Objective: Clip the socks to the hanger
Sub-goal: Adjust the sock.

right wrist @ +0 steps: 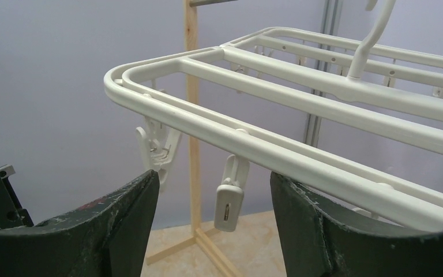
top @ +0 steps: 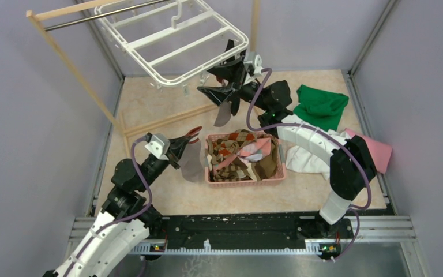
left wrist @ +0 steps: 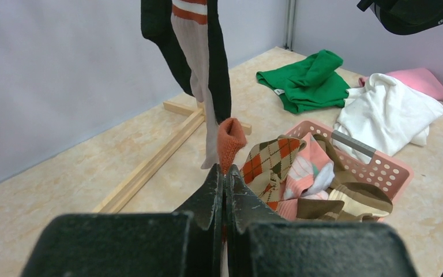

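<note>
Lavender walls close in a beige marbled tabletop (top: 150, 109), where a wooden rack (top: 75, 71) stands at the far left and the white hanger (top: 190, 48) hangs from its metal bar (top: 109, 14) (the frame tilts down toward the arms). The right gripper (top: 224, 81) sits high at the hanger's near right corner. Its wrist view shows the jaws parted wide and gripping nothing, with one dangling clip (right wrist: 229, 199) between them and a second clip just above the left finger. Just below that corner a striped-cuff sock (left wrist: 196, 63) hangs beside a black sock (left wrist: 219, 69); what holds their tops I cannot tell. The left gripper (top: 186, 144) is lower, just left of the pink basket (top: 248, 180), and is clenched on a grey-brown sock (top: 193, 164), whose orange end pokes up above the closed fingers while the rest droops. Inside the basket, argyle socks (top: 231, 144) lie tangled with pink and brown ones. To its right, on the table, lie a green cloth (top: 322, 105), a white cloth (top: 303, 158) and a pink cloth (top: 378, 151).
</note>
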Controlling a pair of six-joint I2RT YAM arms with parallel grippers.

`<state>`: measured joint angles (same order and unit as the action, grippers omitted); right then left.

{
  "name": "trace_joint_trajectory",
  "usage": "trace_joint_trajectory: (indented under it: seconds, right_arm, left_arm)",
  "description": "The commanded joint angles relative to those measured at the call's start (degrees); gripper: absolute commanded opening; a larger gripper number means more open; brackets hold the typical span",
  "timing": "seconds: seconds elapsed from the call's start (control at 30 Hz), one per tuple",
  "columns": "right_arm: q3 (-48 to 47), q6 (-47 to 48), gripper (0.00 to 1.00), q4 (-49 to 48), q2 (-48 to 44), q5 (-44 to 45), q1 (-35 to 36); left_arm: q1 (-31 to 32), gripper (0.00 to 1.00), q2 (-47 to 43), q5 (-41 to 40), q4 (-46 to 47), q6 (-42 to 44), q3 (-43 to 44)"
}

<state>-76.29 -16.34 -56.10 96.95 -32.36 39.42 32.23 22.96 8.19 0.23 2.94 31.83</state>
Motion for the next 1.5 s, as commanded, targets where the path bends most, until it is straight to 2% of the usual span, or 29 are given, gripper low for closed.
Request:
trace_joint_trajectory:
  seconds: [0.0,0.37,0.9,1.47]
  right_arm:
    - [-0.25,-0.27,0.70,-2.80,-1.09,-1.26,-1.07]
    - [0.79,0.25,0.72,-2.70,-1.66,-2.86,-1.32]
    - [-0.69,-0.62,0.72,-2.70,0.70,-10.37,-2.94]
    - [-3.15,-1.72,0.70,-3.32,3.42,-15.87,-3.34]
  left_arm:
    - [0.03,0.00,1.02,1.61,4.63,-0.35,2.56]
    - [-0.05,0.00,2.58,3.01,7.30,-0.33,2.95]
    - [0.01,0.00,10.29,3.04,13.45,-2.64,7.00]
    - [0.01,0.00,13.10,-2.12,17.00,-1.23,8.85]
